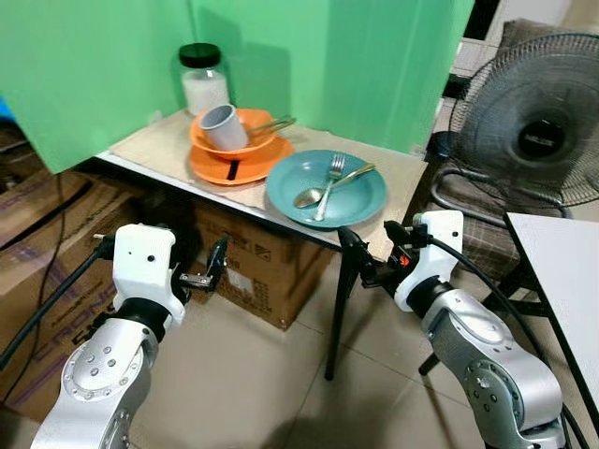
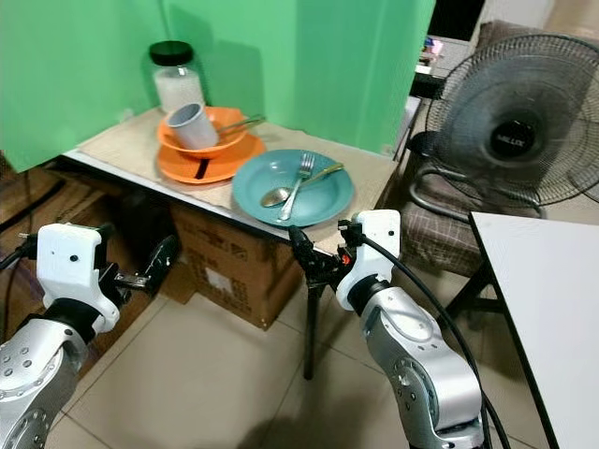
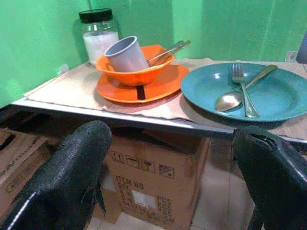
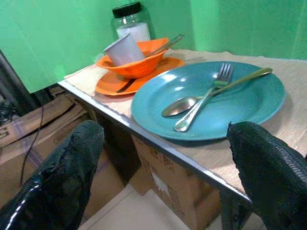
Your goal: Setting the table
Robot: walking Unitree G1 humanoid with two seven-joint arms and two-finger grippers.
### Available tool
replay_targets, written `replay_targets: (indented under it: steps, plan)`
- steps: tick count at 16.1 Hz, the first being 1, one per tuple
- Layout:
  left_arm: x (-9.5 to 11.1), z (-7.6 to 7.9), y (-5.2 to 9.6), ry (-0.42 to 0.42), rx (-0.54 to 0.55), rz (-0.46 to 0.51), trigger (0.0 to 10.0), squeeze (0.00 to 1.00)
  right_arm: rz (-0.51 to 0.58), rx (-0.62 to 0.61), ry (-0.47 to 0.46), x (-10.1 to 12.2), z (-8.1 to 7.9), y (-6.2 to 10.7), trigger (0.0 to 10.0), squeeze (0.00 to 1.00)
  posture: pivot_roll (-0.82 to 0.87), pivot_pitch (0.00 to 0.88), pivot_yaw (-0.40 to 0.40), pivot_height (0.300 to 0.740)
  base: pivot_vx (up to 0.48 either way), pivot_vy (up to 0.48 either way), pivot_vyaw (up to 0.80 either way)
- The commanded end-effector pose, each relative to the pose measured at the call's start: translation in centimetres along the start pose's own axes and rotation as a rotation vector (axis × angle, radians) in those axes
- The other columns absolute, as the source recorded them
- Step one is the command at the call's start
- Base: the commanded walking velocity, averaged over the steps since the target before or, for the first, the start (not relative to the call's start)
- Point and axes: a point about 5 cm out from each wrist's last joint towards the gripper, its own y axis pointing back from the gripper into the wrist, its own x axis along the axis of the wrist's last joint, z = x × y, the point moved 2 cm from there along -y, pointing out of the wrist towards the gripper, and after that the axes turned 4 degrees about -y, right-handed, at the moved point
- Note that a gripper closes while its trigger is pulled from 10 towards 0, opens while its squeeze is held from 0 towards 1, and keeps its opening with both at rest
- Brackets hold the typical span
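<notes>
A teal plate point(image 1: 360, 201) lies near the front edge of a small table point(image 1: 159, 140), with a fork point(image 1: 332, 178) and a spoon point(image 1: 318, 195) crossed on it. To the left of it, an orange bowl point(image 1: 257, 140) stands on an orange plate point(image 1: 211, 168), holding a tilted grey cup point(image 1: 223, 127) and some cutlery. My left gripper point(image 1: 211, 271) is open, in front of the table edge, facing the orange stack point(image 3: 136, 76). In front of the edge near the teal plate point(image 4: 249, 100), my right gripper point(image 1: 360, 257) is open too. Nothing is between either pair of fingers.
A jar point(image 1: 204, 79) with a black lid stands at the table's back by the green backdrop point(image 1: 328, 56). Cardboard boxes point(image 1: 253, 267) sit under the table beside its black leg point(image 1: 337, 318). A floor fan point(image 1: 538, 122) and a white tabletop point(image 1: 562, 271) are on the right.
</notes>
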Motion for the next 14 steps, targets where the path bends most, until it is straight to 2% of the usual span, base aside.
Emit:
replay_targets:
  steps: [1, 2, 14]
  plan:
    - [0.00, 0.06, -0.05, 0.004, -0.016, -0.005, 10.0, 0.00, 0.001, -0.010, 0.010, 0.08, 0.17, -0.10, 10.0, 0.00, 0.02, 0.000, 0.014, 0.740, 0.000, 0.000, -0.80]
    - [0.04, 0.09, -0.12, 0.006, -0.018, -0.004, 10.0, 0.00, -0.001, -0.011, 0.011, 0.04, 0.18, -0.12, 10.0, 0.00, 0.02, 0.000, 0.015, 0.740, 0.000, 0.000, -0.80]
    - [0.07, 0.02, -0.05, 0.018, -0.019, -0.003, 10.0, 0.00, -0.009, -0.006, 0.030, -0.09, 0.09, -0.17, 10.0, 0.00, 0.02, 0.000, 0.015, 0.740, 0.277, 0.000, 0.00]
